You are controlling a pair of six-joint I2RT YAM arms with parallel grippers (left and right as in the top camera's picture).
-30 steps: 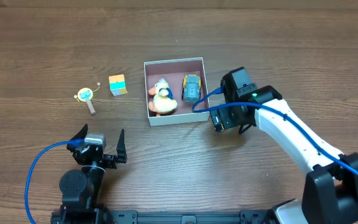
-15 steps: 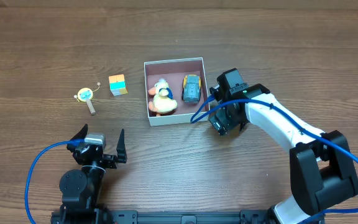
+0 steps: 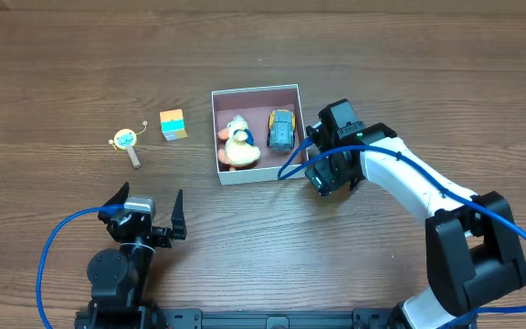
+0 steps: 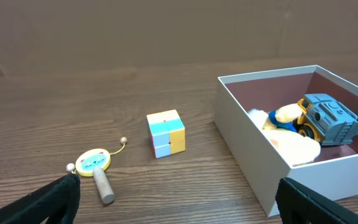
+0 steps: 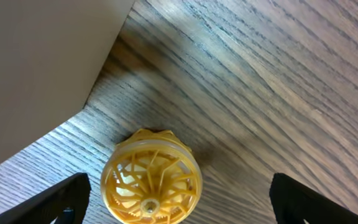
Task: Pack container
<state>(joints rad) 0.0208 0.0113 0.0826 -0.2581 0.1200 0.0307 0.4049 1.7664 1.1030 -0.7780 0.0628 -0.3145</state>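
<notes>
The container point(image 3: 255, 90) is a square white-walled box with a pink inside, at the table's middle. It holds a plush duck point(image 3: 238, 144) and a grey-and-yellow toy car point(image 3: 282, 130). My right gripper point(image 3: 323, 177) hangs just off the container's right front corner. In the right wrist view it is open point(image 5: 182, 202), low over a yellow spoked wheel point(image 5: 151, 176) that lies on the table beside the container's white wall point(image 5: 42, 56). My left gripper point(image 3: 144, 206) is open and empty near the front edge. Its view shows the container point(image 4: 253, 149).
A pastel cube point(image 3: 173, 124) and a small yellow rattle drum with a wooden handle point(image 3: 127, 141) lie left of the container. Both show in the left wrist view, the cube point(image 4: 166, 133) and the rattle point(image 4: 95, 165). Blue cables trail from both arms.
My right arm has shifted a little left, closer to the container's right side. The left arm and the toys have not moved.
</notes>
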